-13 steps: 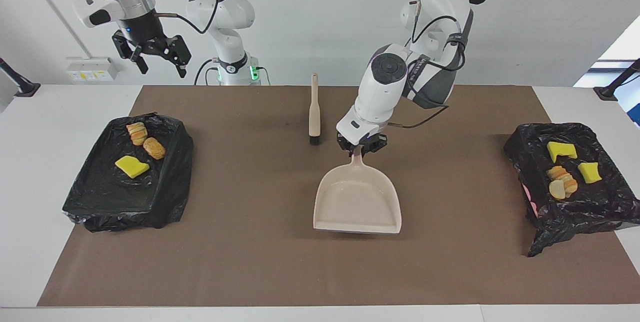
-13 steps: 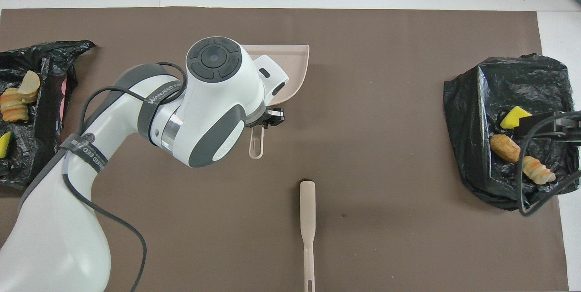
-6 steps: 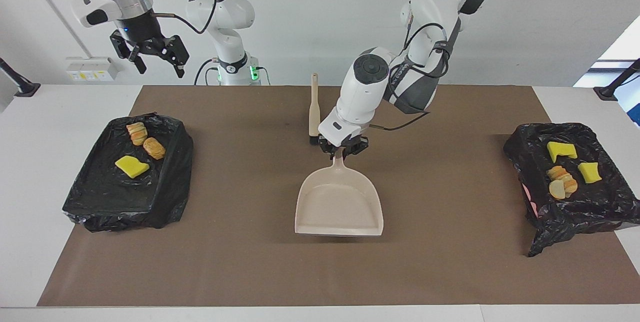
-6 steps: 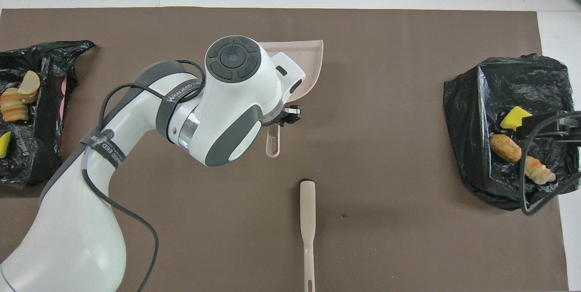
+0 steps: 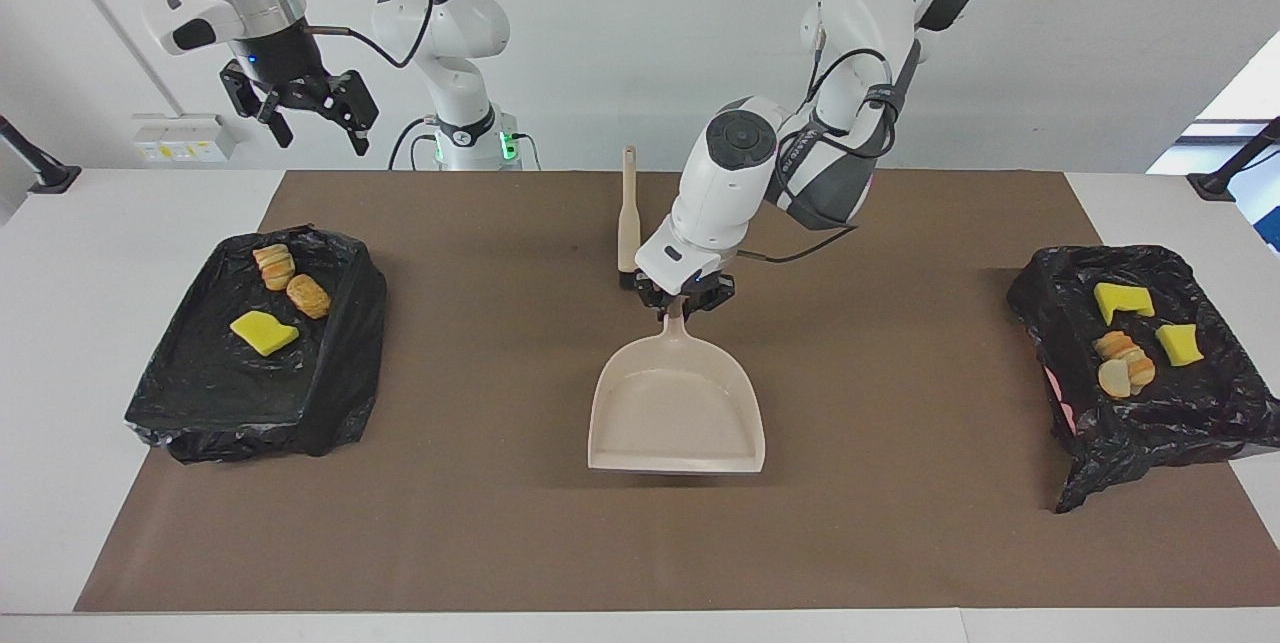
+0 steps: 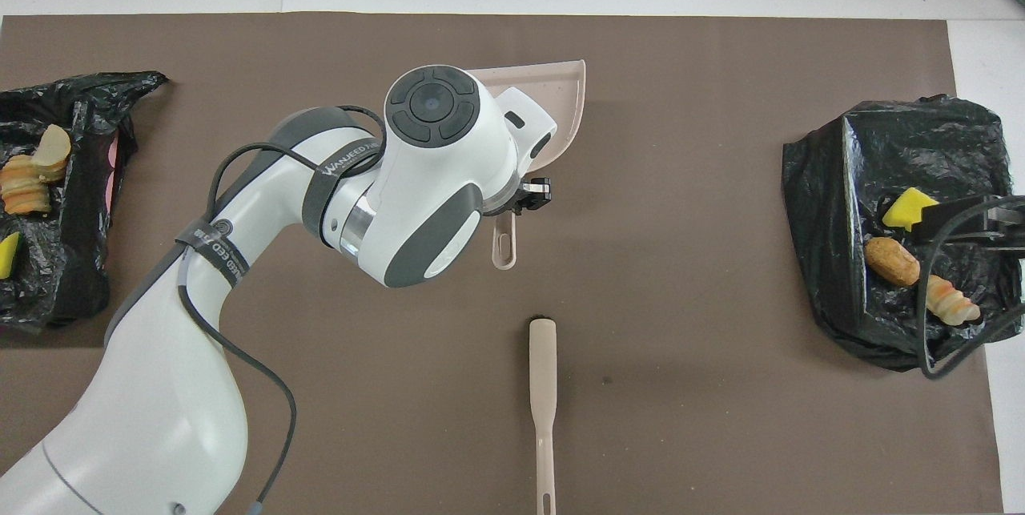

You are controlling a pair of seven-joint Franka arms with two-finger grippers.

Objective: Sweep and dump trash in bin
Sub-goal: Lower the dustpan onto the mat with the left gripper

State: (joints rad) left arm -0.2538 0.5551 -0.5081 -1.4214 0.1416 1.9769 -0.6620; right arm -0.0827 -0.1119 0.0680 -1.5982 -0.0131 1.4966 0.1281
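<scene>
The trash [image 5: 1128, 338] lies in two lots: yellow sponge bits and bread-like lumps in the black-lined bin [image 5: 1190, 423] at the left arm's end of the tabletop [image 5: 60, 403], and more scraps [image 5: 280, 298] in the lined tray [image 5: 200, 413] at the right arm's end; none is on the brown mat [image 5: 900, 523] between them. My left tool [image 5: 684, 299] is clamped narrow on the handle of the empty dustpan [image 5: 676, 413], which over the past second has been carried above the mat toward the right arm's end and now hovers over mid-mat, its mouth pointing away from the robots. To me that reads as the pan coming back from a dump, or being lined up for another sweep. The brush [image 5: 628, 223] lies untouched beside the pan's handle, nearer the robots. My right tool [image 5: 305, 118] waits, fingers spread wide and holding nothing, high above the lined tray. A strap on the left arm carries lettering that looks like "WANJEED", though I cannot read it with certainty.
</scene>
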